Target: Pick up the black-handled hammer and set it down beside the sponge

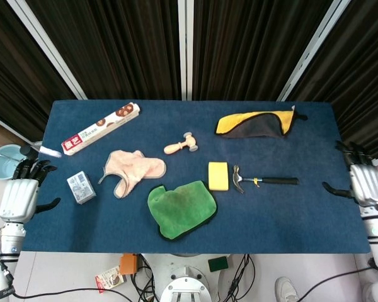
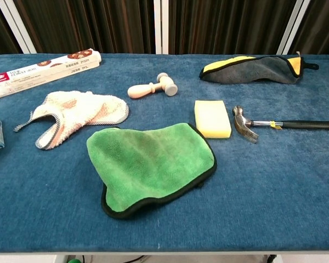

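The black-handled hammer [image 1: 263, 181] lies flat on the table [image 1: 290, 214], its head just beside the yellow sponge [image 1: 218, 175] and its handle pointing away toward the right hand [image 1: 363, 182]. That hand is at the table's right edge, well apart from the handle's tip, fingers spread and holding nothing. The left hand [image 1: 20, 195] sits off the far left edge, fingers apart and empty too, with a small box [image 1: 80, 187] near its fingertips. Neither hand shows in the chest view. Judged from how things lie, the task looks done — the hammer rests beside the sponge, nothing grips it — and only a check that it lies steady seems left.
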Robot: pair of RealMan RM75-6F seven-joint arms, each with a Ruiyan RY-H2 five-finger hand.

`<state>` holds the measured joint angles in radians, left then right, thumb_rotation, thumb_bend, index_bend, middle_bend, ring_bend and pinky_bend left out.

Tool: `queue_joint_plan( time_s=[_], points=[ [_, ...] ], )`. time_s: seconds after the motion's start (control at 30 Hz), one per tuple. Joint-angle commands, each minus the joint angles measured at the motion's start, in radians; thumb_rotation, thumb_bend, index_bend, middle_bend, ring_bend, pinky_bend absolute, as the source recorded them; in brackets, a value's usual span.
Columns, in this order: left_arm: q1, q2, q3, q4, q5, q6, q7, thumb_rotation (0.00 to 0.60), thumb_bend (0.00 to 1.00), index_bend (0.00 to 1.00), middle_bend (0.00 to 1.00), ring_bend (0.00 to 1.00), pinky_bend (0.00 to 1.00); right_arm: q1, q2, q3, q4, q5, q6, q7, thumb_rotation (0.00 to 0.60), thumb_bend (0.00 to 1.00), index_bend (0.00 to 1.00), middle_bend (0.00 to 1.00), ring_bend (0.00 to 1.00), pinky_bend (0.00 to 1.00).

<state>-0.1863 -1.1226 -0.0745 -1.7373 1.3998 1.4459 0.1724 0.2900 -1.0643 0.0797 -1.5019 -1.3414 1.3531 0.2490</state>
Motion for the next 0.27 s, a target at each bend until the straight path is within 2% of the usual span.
queue_joint_plan(
  time_s=[0.03, 0.27],
  points=[
    [0.020, 0.013, 0.011, -0.017, 0.020, 0.025, -0.011, 0.600, 0.09, 0.28, 0.18, 0.08, 0.11, -0.104, 0.060, -0.028, -0.044, -0.015, 0.100, 0.045, 0.600, 0.17, 0.03, 0.13, 0.02, 0.07],
    [0.042, 0.023, 0.029, -0.039, 0.057, 0.049, -0.012, 0.600, 0.09, 0.28, 0.18, 0.08, 0.11, -0.148, 0.059, -0.042, -0.024, -0.079, 0.139, 0.110, 0.600, 0.17, 0.03, 0.12, 0.02, 0.06]
  ],
)
